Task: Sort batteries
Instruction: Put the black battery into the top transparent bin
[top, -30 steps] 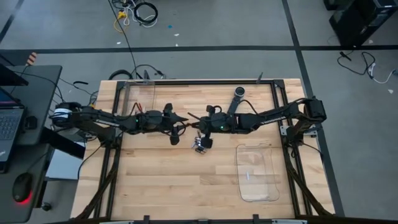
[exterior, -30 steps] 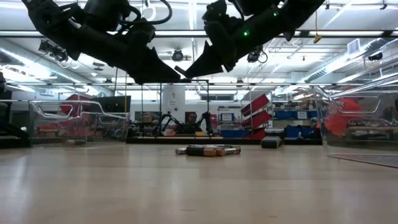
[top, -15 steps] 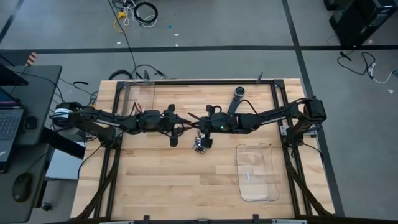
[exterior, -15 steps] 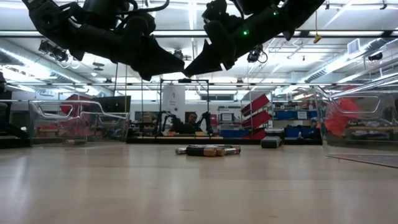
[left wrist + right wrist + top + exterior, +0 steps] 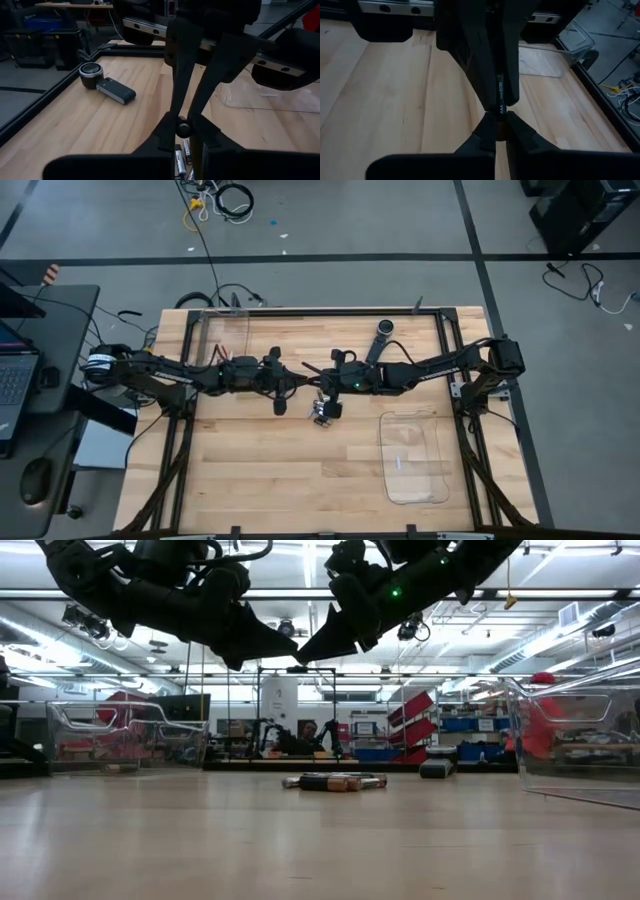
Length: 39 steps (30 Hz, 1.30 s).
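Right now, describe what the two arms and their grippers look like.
Both arms are dark, slim and jointed, reaching in from the table's sides. The left gripper and right gripper each end in two tapering black fingers. The right arm shows a small green light; thin cables run along both.

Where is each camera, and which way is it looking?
High: above, looking down at the table; both arms show.
Low: at tabletop, looking level across at loose batteries; arms overhead.
Left wrist: past the left pincer toward the right arm.
Right wrist: past the right pincer toward the left arm.
Both wrist views share one gripped battery.
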Each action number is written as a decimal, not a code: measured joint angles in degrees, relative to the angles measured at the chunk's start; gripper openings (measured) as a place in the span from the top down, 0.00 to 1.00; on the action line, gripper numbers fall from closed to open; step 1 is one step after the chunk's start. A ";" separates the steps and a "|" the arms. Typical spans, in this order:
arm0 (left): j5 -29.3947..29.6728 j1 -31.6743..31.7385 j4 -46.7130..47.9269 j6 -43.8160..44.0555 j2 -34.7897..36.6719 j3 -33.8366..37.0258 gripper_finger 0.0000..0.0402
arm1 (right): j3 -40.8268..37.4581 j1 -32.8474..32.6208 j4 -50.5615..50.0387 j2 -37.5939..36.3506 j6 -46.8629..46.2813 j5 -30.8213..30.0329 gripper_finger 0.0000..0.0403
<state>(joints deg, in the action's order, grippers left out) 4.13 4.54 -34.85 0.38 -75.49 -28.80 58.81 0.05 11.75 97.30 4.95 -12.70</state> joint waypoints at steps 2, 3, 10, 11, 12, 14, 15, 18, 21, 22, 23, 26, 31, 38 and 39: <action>0.16 0.00 -0.02 0.00 0.01 0.00 0.96 | 0.00 0.01 0.05 0.00 0.22 -0.03 0.95; 0.29 0.00 -0.02 0.00 0.01 0.00 0.96 | 0.00 0.01 0.09 0.00 0.20 -0.13 0.94; 1.41 -0.04 5.83 1.61 4.62 -0.02 0.96 | 0.01 -0.45 -2.37 -3.20 0.02 -4.43 0.83; 2.30 -0.13 7.98 1.91 5.91 -0.02 0.96 | 0.00 -0.45 -3.61 -4.06 0.01 -5.32 0.82; 3.32 -0.23 10.29 2.62 7.51 -0.02 0.96 | 0.02 -0.47 -4.38 -4.87 -0.05 -6.04 0.81; 5.99 -0.50 15.87 3.51 10.63 -0.08 0.96 | 0.00 -0.45 -6.46 -6.54 -0.38 -7.23 0.80; 7.55 -0.69 19.19 4.36 12.17 -0.51 0.96 | 0.00 -0.47 -7.49 -7.34 -0.49 -7.76 0.80; 11.95 -0.90 33.18 6.40 16.59 -2.91 0.96 | 0.00 -0.47 -9.57 -9.08 -1.18 -8.69 0.80; 14.73 -0.90 46.40 8.33 19.90 -6.92 0.96 | 0.02 -0.47 -9.94 -9.64 -1.75 -8.73 0.80; 15.84 -0.90 50.35 9.30 20.67 -8.26 0.96 | 0.00 -0.47 -9.92 -9.64 -1.75 -8.73 0.80; 16.97 -0.87 53.91 10.37 21.12 -9.85 0.96 | 0.00 -0.47 -9.97 -9.57 -1.75 -8.73 0.80; 20.99 -0.42 65.64 13.11 22.09 -14.64 0.96 | 0.00 -0.32 -10.09 -9.23 -1.90 -8.71 0.80; 28.48 1.75 81.73 16.92 22.04 -20.40 0.96 | -0.09 -0.30 -9.88 -8.28 -2.43 -8.71 0.80; 29.29 7.59 93.90 20.65 21.93 -21.49 0.96 | -0.09 -0.30 -10.05 -8.26 -2.45 -8.71 0.80; 29.20 8.43 96.40 22.23 21.93 -21.49 0.96 | -0.09 -0.30 -10.03 -8.26 -2.45 -8.71 0.80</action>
<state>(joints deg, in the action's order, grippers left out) 33.33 12.96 61.55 22.61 -53.56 -50.28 58.72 -0.25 1.72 89.03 2.50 -21.41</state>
